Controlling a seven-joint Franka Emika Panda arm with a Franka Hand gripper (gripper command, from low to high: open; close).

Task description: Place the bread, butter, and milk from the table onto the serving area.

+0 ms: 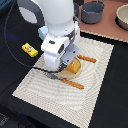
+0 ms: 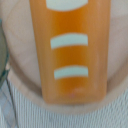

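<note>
From my remote station I look at the exterior view and go from its left side to its right. On the black table [image 1: 10,60] the butter [image 1: 29,49] lies alone, a small yellow pack, well apart from the placemat. I do not see the milk in either picture.

Next comes the serving area [image 1: 95,85], the cream striped mat. The white arm [image 1: 57,30] stands over its upper middle part and hides most of the plate [image 1: 65,75]. The gripper [image 1: 64,66] is low, just above the plate. The bread [image 1: 75,66] shows as an orange block at the arm's lower edge, and it is on the plate. On the mat I count 2 orange-handled pieces of cutlery: 1 [image 1: 76,84] below the plate and 1 [image 1: 87,59] beside the bread, toward the exterior view's right.

At the back, on the reddish-brown board [image 1: 107,27], there is a grey pot [image 1: 93,11], and a pale bowl [image 1: 123,16] at the far right.

In the wrist view the bread [image 2: 70,50] fills the middle, with 3 pale score marks, lying on the tan plate [image 2: 30,85]. The fingers are not clearly visible in either picture, so I cannot tell if they are clenched on the loaf or released.
</note>
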